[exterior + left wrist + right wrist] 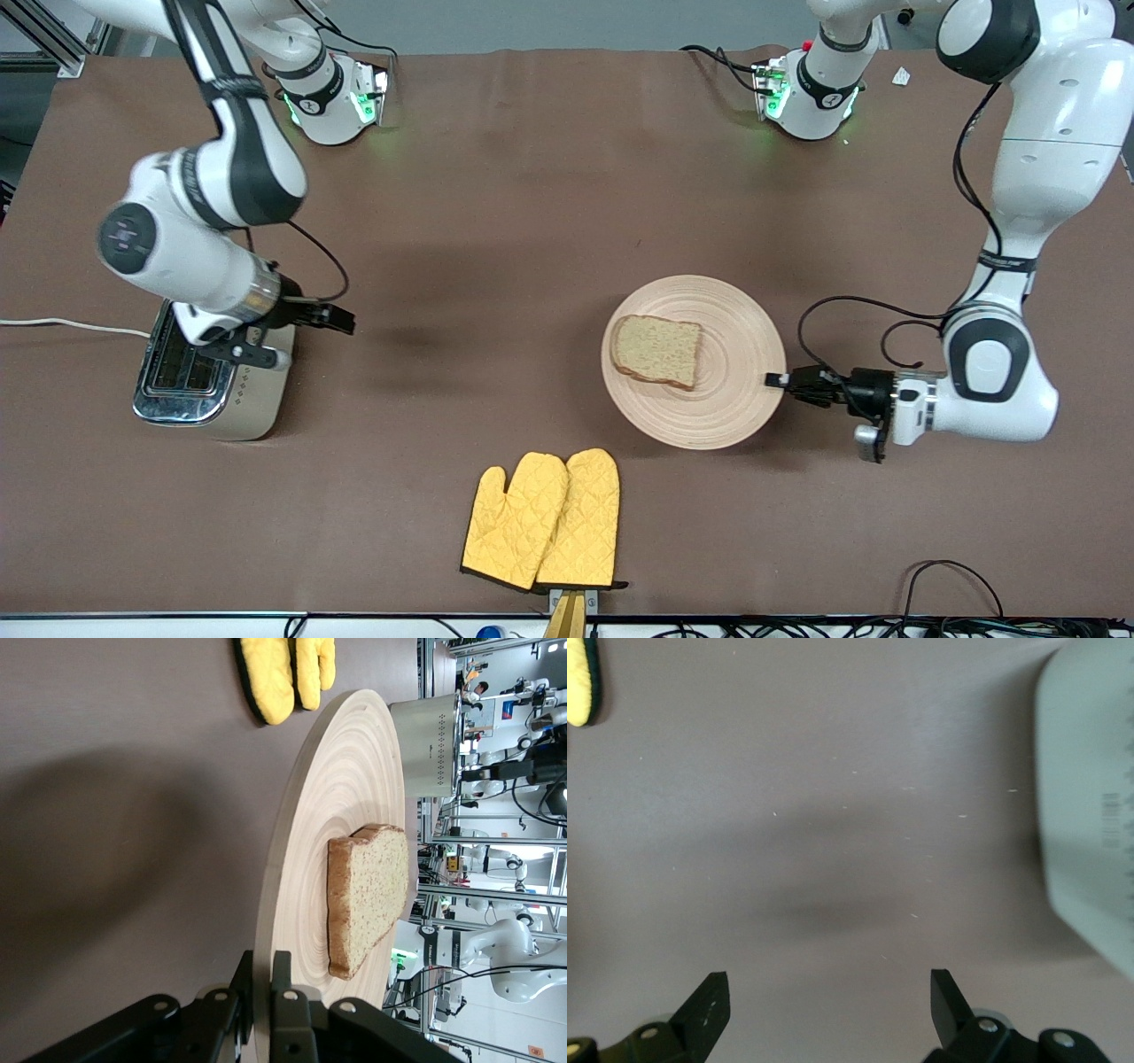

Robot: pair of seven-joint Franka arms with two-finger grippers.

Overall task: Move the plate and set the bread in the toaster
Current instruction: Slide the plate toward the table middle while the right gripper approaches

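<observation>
The round beige wooden plate [718, 390] lies toward the left arm's end of the table, with the slice of brown bread [657, 351] on it. My left gripper [777, 380] is shut on the plate's rim; in the left wrist view its fingers [282, 979] pinch the plate [332, 824] edge, with the bread [368, 899] just past them. The toaster [211, 383] with cream sides and chrome top stands toward the right arm's end. My right gripper [345, 319] is open and empty in the air beside the toaster; the right wrist view shows the toaster's side [1090, 806].
A pair of yellow oven mitts [545, 521] lies near the table's front edge, nearer the camera than the plate. The toaster's white cord [62, 325] runs off the table's edge. The left arm's black cable [850, 306] loops above the table beside the plate.
</observation>
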